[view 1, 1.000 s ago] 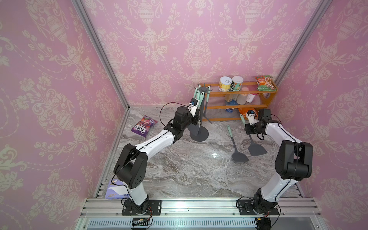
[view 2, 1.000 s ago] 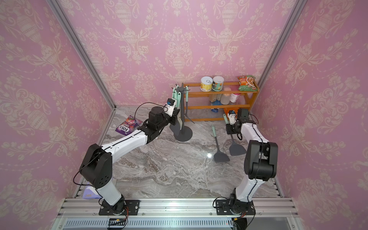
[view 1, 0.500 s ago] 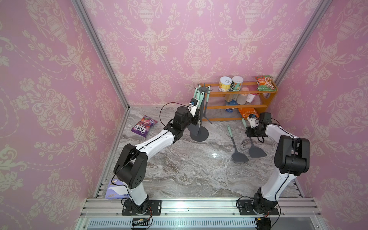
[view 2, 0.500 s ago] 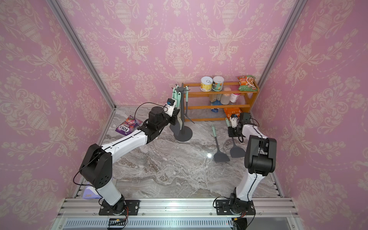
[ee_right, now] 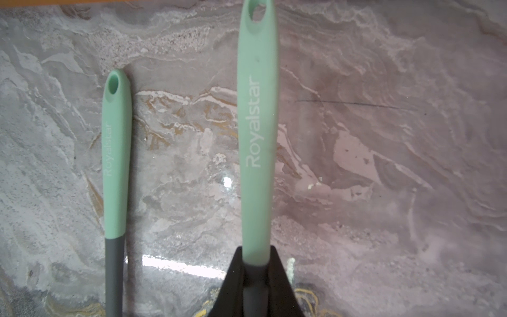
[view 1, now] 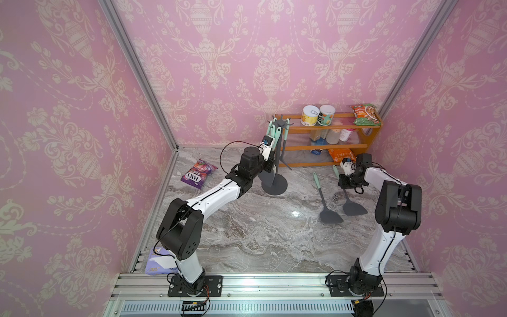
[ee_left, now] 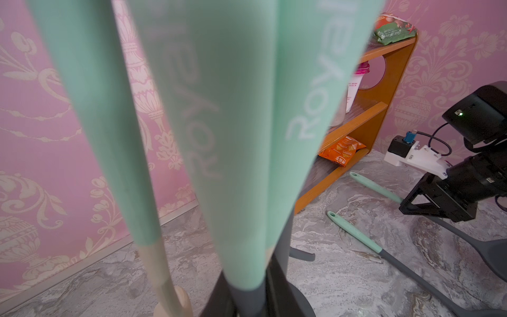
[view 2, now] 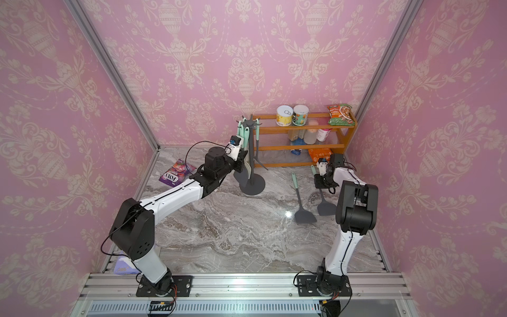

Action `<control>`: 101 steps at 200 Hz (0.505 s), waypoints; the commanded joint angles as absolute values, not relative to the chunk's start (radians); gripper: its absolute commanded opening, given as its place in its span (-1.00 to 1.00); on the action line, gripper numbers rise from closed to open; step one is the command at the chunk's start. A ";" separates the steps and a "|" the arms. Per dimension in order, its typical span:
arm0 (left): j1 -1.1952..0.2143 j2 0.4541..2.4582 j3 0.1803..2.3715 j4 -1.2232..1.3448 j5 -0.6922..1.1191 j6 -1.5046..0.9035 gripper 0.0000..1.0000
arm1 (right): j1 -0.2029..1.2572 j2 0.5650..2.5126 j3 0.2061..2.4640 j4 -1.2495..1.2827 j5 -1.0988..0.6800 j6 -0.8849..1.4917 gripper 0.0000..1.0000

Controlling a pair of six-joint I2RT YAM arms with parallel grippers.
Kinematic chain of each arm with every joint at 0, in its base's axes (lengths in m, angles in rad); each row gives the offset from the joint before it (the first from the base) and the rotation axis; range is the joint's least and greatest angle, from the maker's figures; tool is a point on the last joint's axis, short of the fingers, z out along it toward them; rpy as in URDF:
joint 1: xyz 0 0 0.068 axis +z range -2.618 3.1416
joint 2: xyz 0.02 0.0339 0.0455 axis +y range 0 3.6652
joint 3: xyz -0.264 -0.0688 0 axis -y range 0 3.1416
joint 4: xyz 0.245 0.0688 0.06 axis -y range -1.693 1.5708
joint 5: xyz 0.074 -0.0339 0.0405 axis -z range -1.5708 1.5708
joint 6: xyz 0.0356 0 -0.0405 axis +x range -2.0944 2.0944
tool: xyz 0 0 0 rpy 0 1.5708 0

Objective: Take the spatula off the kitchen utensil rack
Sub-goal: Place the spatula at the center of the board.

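Clamping, right gripper [ee_right: 256, 262]: jaws are closed together on the held spatula [ee_right: 256, 137], where the mint handle meets the grey shaft.
Held spatula: off the rack, at the marble table [ee_right: 384, 164]. The hanging hole points toward the shelf and the dark blade toward the robot bases. Whether the blade touches the table cannot be told.
Second spatula [ee_right: 116, 164]: lies flat on the table just beside the held one, on its left, roughly parallel and not touching.
Left gripper [view 1: 271, 163]: closed on the mint handle of a hanging utensil [ee_left: 241, 137] at the rack.
Kitchen utensil rack [view 1: 277, 186]: stands upright on the table in front of the left end of the orange shelf [view 1: 301, 148], well apart from the right gripper. Mint-handled utensils hang from its hooks.
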State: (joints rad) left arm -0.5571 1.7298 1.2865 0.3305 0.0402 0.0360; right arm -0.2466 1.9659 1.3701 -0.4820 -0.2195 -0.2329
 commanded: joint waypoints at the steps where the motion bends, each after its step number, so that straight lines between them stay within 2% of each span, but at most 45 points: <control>1: -0.546 1.697 1.279 0.310 0.056 0.021 -0.63 | -0.252 2.017 1.428 -0.561 -0.211 -0.221 -1.00; 48: -0.547 1.701 1.291 0.295 0.066 0.016 -0.63 | -0.252 2.054 1.456 -0.593 -0.201 -0.230 -1.00; 101: -0.548 1.700 1.292 0.288 0.068 0.011 -0.64 | -0.255 2.075 1.477 -0.624 -0.203 -0.230 -0.83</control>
State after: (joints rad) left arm -0.5571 1.7298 1.2865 0.3218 0.0463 0.0353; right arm -0.2493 2.0583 1.4456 -0.5709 -0.2092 -0.2337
